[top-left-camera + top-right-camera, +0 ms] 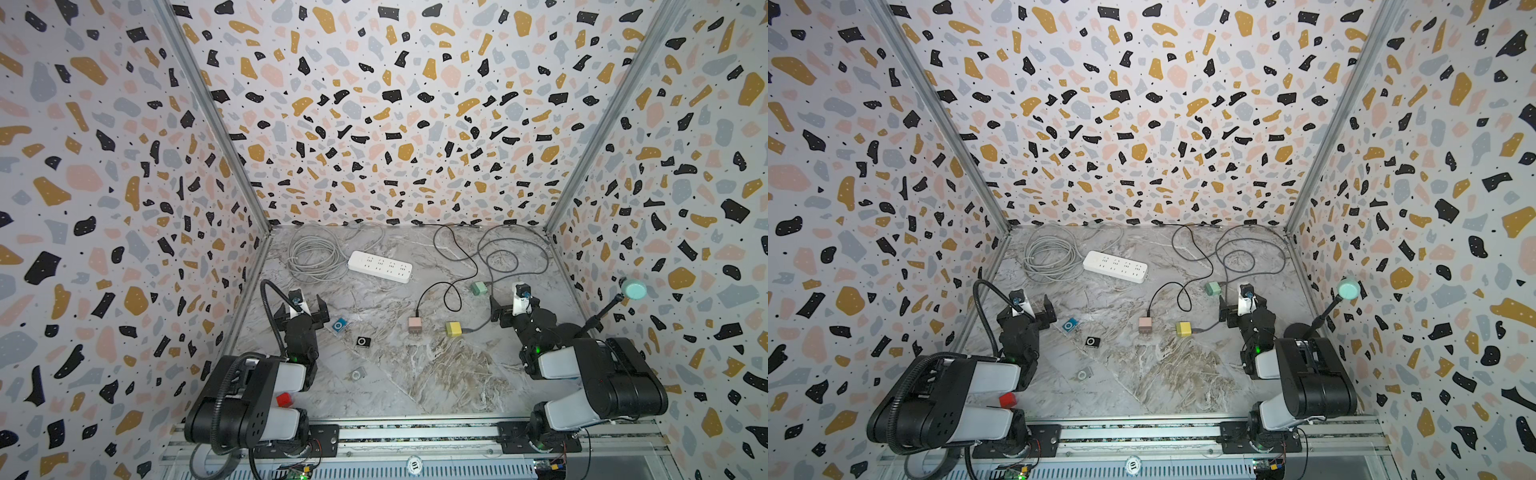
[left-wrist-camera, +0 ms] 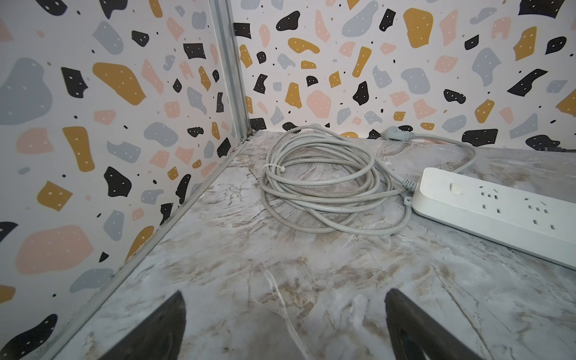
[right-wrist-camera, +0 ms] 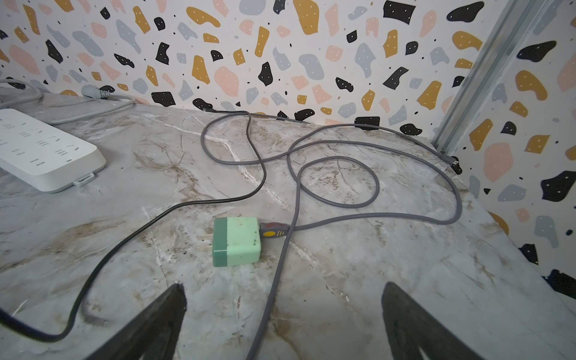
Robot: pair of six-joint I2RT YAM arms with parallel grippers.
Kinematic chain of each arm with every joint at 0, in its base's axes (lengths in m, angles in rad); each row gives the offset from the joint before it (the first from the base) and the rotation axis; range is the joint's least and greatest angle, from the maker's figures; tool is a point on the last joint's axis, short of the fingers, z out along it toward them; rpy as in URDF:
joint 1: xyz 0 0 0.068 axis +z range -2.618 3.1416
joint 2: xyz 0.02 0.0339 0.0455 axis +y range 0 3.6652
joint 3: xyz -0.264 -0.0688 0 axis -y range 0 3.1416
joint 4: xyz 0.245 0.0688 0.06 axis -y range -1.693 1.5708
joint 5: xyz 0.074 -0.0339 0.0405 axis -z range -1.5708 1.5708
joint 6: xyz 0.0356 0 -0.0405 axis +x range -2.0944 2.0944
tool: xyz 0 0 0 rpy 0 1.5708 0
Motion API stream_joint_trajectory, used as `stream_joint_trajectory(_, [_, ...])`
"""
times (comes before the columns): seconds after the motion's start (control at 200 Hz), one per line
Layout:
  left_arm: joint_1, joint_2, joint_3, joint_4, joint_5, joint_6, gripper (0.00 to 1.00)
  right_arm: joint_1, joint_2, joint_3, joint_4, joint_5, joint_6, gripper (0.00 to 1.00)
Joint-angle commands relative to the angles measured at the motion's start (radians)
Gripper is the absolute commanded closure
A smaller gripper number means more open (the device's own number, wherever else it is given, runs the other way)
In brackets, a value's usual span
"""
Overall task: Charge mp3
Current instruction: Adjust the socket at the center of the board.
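Three small mp3 players lie on the marble table in both top views: a blue one [image 1: 340, 325] [image 1: 1070, 325], a black one [image 1: 363, 342] [image 1: 1092, 342] and a silver one [image 1: 357, 374] [image 1: 1084, 374]. A pink charger [image 1: 414, 324], a yellow charger [image 1: 453, 329] and a green charger [image 1: 478, 288] [image 3: 237, 241] lie to their right, each on a dark cable. My left gripper [image 1: 300, 306] [image 2: 283, 308] stands open just left of the blue player, over bare table. My right gripper [image 1: 515, 305] [image 3: 283, 305] is open too, in front and to the right of the green charger; the yellow charger's grey cable [image 3: 271, 305] runs below the fingers untouched.
A white power strip [image 1: 380, 266] [image 2: 498, 212] [image 3: 43, 152] lies at the back, its coiled grey cord [image 1: 313, 253] [image 2: 324, 187] in the back left corner. Loose cable loops [image 1: 498, 257] cover the back right. A black stand with a teal disc [image 1: 633, 289] leans by the right wall.
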Motion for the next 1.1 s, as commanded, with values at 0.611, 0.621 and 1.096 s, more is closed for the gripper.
stream_joint_trajectory(0.611, [-0.005,0.007,0.019,0.055,0.005,0.011,0.0,-0.01,-0.003,0.021,0.013,-0.011,0.001,0.01])
stream_joint_trajectory(0.621, [-0.005,0.007,0.019,0.055,0.005,0.012,0.01,-0.01,-0.004,0.022,0.013,-0.012,0.002,0.01])
stream_joint_trajectory(1.096, [-0.007,-0.369,0.514,-0.868,0.108,-0.222,0.0,0.172,-0.318,0.527,-1.039,0.119,0.14,0.07])
